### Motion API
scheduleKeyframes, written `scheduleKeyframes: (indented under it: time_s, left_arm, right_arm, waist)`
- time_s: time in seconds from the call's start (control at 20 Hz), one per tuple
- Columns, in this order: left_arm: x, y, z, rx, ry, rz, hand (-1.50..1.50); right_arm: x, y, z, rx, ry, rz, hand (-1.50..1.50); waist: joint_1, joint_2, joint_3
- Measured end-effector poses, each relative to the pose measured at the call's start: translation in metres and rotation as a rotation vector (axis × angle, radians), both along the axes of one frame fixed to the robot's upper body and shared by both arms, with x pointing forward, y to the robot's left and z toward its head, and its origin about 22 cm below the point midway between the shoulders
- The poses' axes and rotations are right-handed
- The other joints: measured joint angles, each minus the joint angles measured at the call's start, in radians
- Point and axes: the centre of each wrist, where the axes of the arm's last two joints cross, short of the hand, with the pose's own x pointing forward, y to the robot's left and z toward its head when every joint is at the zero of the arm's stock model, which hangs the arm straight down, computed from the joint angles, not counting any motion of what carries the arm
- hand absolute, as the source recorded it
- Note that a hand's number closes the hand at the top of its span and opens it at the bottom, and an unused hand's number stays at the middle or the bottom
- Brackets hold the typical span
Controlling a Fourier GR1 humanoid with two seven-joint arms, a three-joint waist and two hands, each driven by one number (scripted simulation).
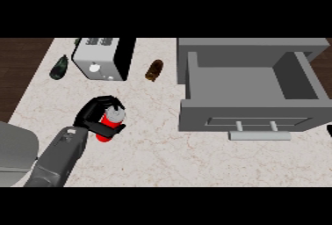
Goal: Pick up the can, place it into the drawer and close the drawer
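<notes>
Red can (103, 134) with a silver top, head view: the can is sitting in the grasp of the left hand (92, 113) over the left part of the pale, veined counter (194, 162). The black fingers and thumb are curling round the can's body, one of them crossing its red side, so the hand is closing on the can rather than lying flat. The silver top is pointing toward the upper right and the can is appearing tilted; whether its base is touching the counter or hanging just above it cannot be told. The grey forearm (62, 158) is entering from the lower left edge and running up to the hand.

The grey drawer (246, 110) is standing open at the right, well apart from the can, its inside showing bare grey walls and floor. Its pale bar handle (258, 136) is projecting from the front panel toward the lower edge.

Along the far side of the counter, a white and silver toaster (97, 61) is standing between a dark green, pear-shaped fruit or vegetable, lying at its left, and a small brown object (154, 70), too small to identify, at its right.
</notes>
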Motion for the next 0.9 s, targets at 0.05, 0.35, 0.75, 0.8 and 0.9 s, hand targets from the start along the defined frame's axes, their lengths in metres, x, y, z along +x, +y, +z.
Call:
scheduleKeyframes:
  time_s: [0.05, 0.35, 0.75, 0.8, 0.9]
  left_arm:
    - [-0.005, 0.006, -0.004, -0.014, -0.006, 0.083, 1.5]
    - [-0.016, 0.014, -0.009, -0.065, -0.045, 0.43, 1.5]
    - [-0.001, -0.029, 0.033, -0.074, -0.103, 0.44, 1.5]
    - [0.0, -0.036, 0.041, -0.068, -0.117, 0.434, 1.5]
    - [0.002, -0.05, 0.06, -0.06, -0.145, 0.416, 1.5]
  right_arm:
    - [-0.001, -0.001, -0.002, -0.001, 0.004, -0.009, -1.5]
    - [-0.004, -0.002, -0.002, 0.0, 0.004, -0.024, -1.5]
    - [-0.006, -0.001, 0.001, -0.006, 0.001, -0.033, -1.5]
    - [-0.005, 0.003, -0.001, -0.001, -0.001, -0.032, -1.5]
    - [-0.006, 0.003, 0.003, -0.007, -0.005, -0.032, -1.5]
  waist:
    - [0.007, -0.001, 0.0]
    - [0.021, -0.007, 0.002]
    - [0.017, -0.008, 0.002]
    - [0.017, -0.008, 0.002]
    - [0.017, -0.009, 0.002]
